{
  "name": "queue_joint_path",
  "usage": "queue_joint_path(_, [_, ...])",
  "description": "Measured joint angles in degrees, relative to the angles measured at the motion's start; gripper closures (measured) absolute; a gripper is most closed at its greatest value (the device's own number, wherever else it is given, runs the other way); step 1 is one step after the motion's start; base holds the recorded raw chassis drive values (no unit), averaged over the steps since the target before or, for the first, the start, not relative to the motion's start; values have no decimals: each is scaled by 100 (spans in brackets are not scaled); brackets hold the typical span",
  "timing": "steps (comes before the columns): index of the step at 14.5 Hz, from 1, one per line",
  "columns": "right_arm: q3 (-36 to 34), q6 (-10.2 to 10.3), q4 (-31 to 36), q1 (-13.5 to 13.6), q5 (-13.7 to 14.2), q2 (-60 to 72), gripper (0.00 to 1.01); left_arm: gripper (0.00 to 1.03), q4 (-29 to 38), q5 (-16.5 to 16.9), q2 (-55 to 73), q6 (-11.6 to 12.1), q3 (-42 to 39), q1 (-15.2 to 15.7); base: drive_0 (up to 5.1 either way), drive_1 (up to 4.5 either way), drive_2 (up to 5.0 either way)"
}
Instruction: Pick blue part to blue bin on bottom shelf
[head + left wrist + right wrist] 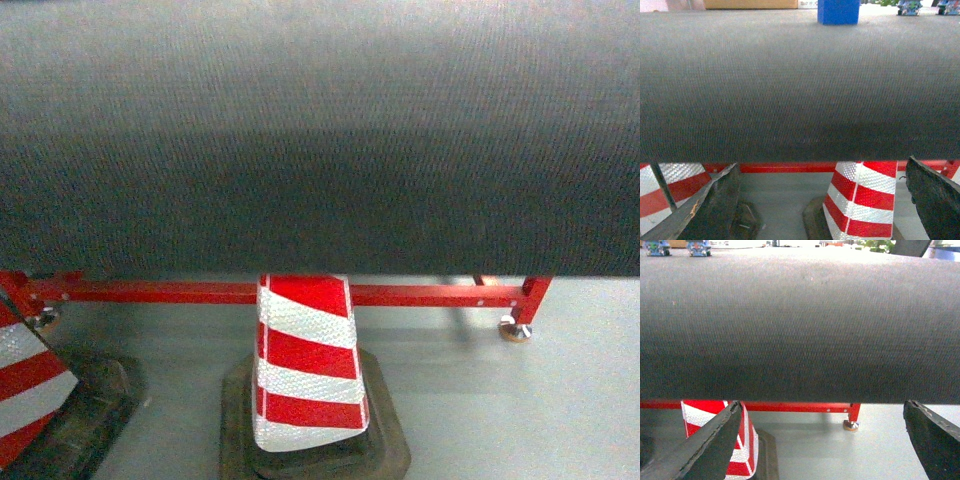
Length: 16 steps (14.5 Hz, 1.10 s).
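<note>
1. Left claw hangs wide open, holding nothing; a blue block, maybe the part, sits far back on the dark desk.
2. Cone below the desk edge crowds low moves.
3. Right claw is open, empty too. No bin or shelf visible, so nothing's done yet.

A dark grey woven mat covers the bench, whose red frame rail and levelling foot show beneath the near edge. In front of the far edge stands a blue block (only its lower part visible). On the grey floor stand red-and-white striped cones on black bases, one at centre, another at the left.
</note>
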Motion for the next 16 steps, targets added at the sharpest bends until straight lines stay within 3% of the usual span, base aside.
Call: queue_joint_path(16, [0, -4, 26, 0, -4, 0, 3, 5, 20, 2, 0, 39, 0, 0, 0, 0, 0])
